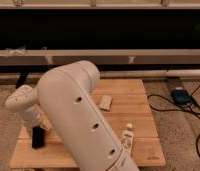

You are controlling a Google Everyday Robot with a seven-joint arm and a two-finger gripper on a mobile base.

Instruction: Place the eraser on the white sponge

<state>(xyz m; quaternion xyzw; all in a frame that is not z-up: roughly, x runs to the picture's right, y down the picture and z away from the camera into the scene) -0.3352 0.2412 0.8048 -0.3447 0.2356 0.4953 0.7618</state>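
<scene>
The big white arm [78, 120] fills the middle of the view, bending down and to the left over the low wooden table [138, 107]. Its tool [39, 127] is down at the table's front left part, right over the eraser [38, 138], which shows as a dark block at the tool's lower end. From here I cannot tell whether the tool is spread or pressed together, or whether it grips the eraser at all. The white sponge [105, 102] lies flat near the middle of the table, well apart from the eraser. A small white bottle [127, 137] lies nearer the front edge. Off the table to the right, a blue device [180, 95] sits on the floor among black cables [197, 112].
</scene>
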